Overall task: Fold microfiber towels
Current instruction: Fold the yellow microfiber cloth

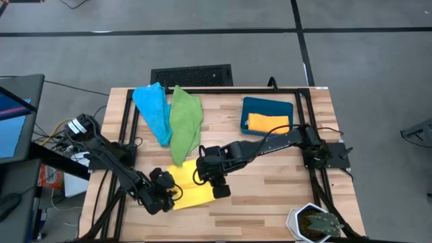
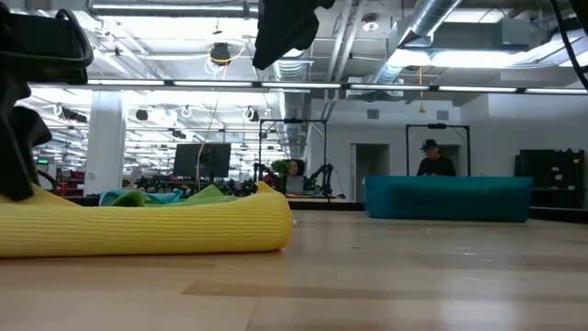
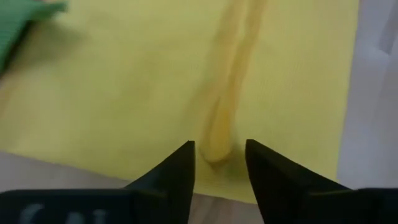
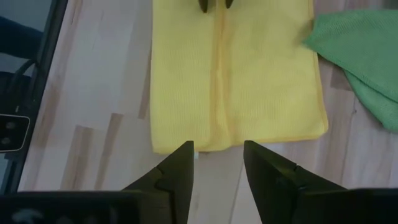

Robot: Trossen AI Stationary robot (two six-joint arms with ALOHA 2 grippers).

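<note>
Yellow microfiber towel (image 1: pixel 191 191) lies spread on the wooden table (image 1: pixel 270 196), towards the front edge and left of centre, with a raised crease running along its middle. Both grippers work at it from opposite ends. The left gripper (image 3: pixel 219 163) sits low at the towel's left end; its two dark fingers stand a little apart, one on each side of the end of the crease, and no cloth is pinched between them. The right gripper (image 4: pixel 218 155) hovers over the table just off the towel's right edge, its fingers likewise parted by a narrow gap with nothing between them, lined up with the same crease. In the right wrist view the other arm's fingertips show at the far end of the towel.

Behind the yellow towel, a green towel (image 1: pixel 185 122) lies crumpled near the middle of the table's back half, its near tip touching or just beside the yellow one. A light blue towel (image 1: pixel 152 108) lies bunched beside the green one on its left, touching it. An orange towel (image 1: pixel 267 122) rests folded inside a dark teal bin (image 1: pixel 268 105) at the back right. A small potted plant (image 1: pixel 316 223) stands at the front right corner.
</note>
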